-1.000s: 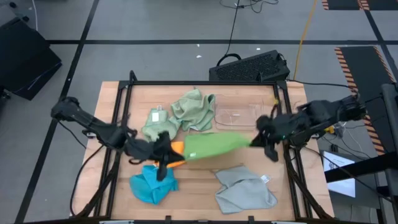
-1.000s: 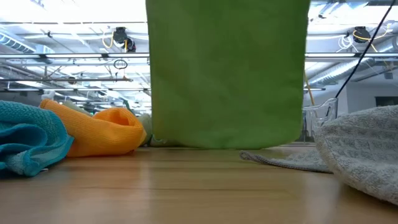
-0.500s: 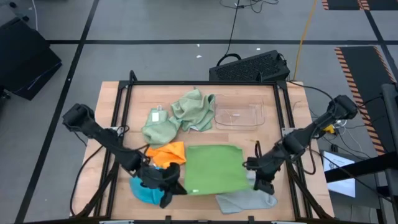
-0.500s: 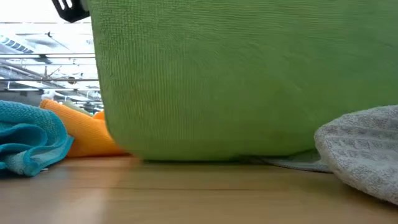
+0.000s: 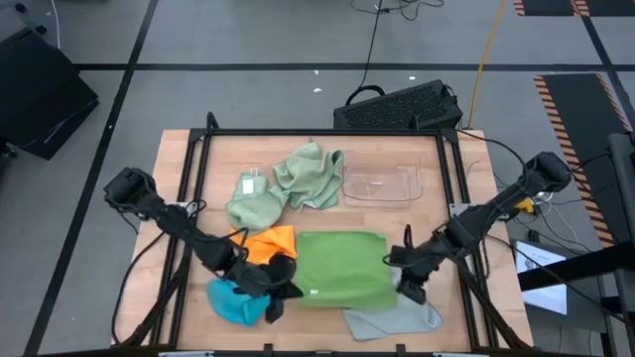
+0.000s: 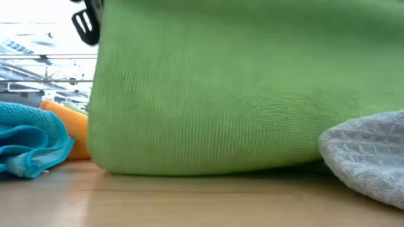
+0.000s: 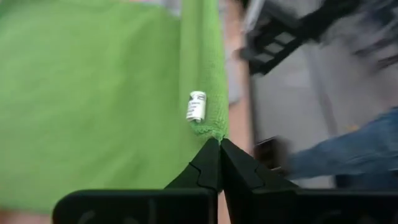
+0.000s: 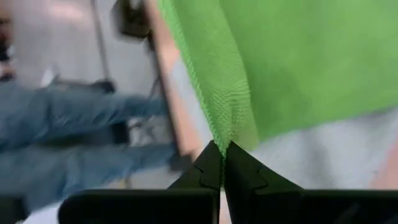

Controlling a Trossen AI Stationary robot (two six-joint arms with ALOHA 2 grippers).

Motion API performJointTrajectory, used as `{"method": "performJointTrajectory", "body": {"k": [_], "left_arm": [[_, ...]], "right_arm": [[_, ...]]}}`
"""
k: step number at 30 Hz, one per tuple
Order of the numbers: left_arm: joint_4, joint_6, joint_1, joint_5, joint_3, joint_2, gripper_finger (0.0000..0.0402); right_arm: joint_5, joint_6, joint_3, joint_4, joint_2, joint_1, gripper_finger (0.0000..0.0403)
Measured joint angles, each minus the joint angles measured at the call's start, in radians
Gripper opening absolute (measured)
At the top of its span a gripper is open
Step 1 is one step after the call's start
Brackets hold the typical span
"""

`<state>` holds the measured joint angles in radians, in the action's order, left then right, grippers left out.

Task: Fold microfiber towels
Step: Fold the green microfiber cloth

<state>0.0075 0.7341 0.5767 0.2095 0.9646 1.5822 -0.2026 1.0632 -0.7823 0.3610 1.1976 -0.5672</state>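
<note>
**Bright green towel being laid down near the front of the table**

Since a second ago the bright green towel (image 5: 340,268) has come down from hanging stretched between the two grippers to lying only partly on the wooden table (image 5: 397,213), its front edge still held up, and both arms have swung toward the front edge with it. The left gripper (image 5: 286,290) sits at the towel's front left corner, its jaws pinched together on that corner; in the left wrist view the dark fingertips (image 7: 214,163) meet on the green hem just beside a small white label (image 7: 196,106). The right gripper (image 5: 405,286) is at the front right corner, jaws likewise clamped on the cloth, as the right wrist view shows (image 8: 219,160).

The orange towel (image 5: 266,241) lies crumpled against the green one's left rear edge, and the bright blue towel (image 5: 232,300) is bunched just beside the left gripper. The light grey towel (image 5: 392,320) lies at the front, partly under the green towel's front right corner. Two pale sage green towels (image 5: 298,180) are heaped toward the rear, next to a clear plastic tray (image 5: 382,183).

In the low view the green cloth (image 6: 240,88) fills most of the picture.
</note>
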Motion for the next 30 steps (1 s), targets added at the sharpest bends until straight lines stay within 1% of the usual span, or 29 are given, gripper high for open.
{"method": "performJointTrajectory", "body": {"k": [4, 8, 13, 16, 22, 25, 27, 30], "left_arm": [[-0.139, -0.039, -0.057, 0.002, 0.0, 0.0, 0.0005], [-0.171, -0.119, -0.114, 0.01, 0.0, 0.0, 0.001], [-0.193, -0.206, -0.188, 0.033, -0.002, 0.014, 0.001], [-0.203, -0.227, -0.223, 0.038, 0.0, 0.013, 0.0004], [-0.298, -0.262, -0.285, 0.081, -0.001, 0.013, 0.0013], [-0.321, -0.278, -0.315, 0.081, -0.001, 0.013, 0.0005], [-0.319, -0.296, -0.331, 0.08, -0.001, 0.013, 0.0004], [-0.319, -0.311, -0.354, 0.08, -0.001, 0.013, 0.0016]], "right_arm": [[0.098, -0.061, 0.029, 0.056, 0.0, 0.071, 0.0], [0.154, -0.134, 0.074, 0.063, 0.0, 0.147, 0.0], [0.181, -0.158, 0.125, 0.061, 0.0, 0.209, 0.0], [0.2, -0.19, 0.136, 0.055, 0.0, 0.232, 0.0], [0.272, -0.25, 0.136, 0.047, 0.0, 0.284, 0.0], [0.302, -0.29, 0.136, 0.05, 0.0, 0.317, 0.0], [0.305, -0.311, 0.136, 0.05, 0.0, 0.339, 0.0001], [0.288, -0.327, 0.136, 0.05, 0.0, 0.366, 0.0008]]}}
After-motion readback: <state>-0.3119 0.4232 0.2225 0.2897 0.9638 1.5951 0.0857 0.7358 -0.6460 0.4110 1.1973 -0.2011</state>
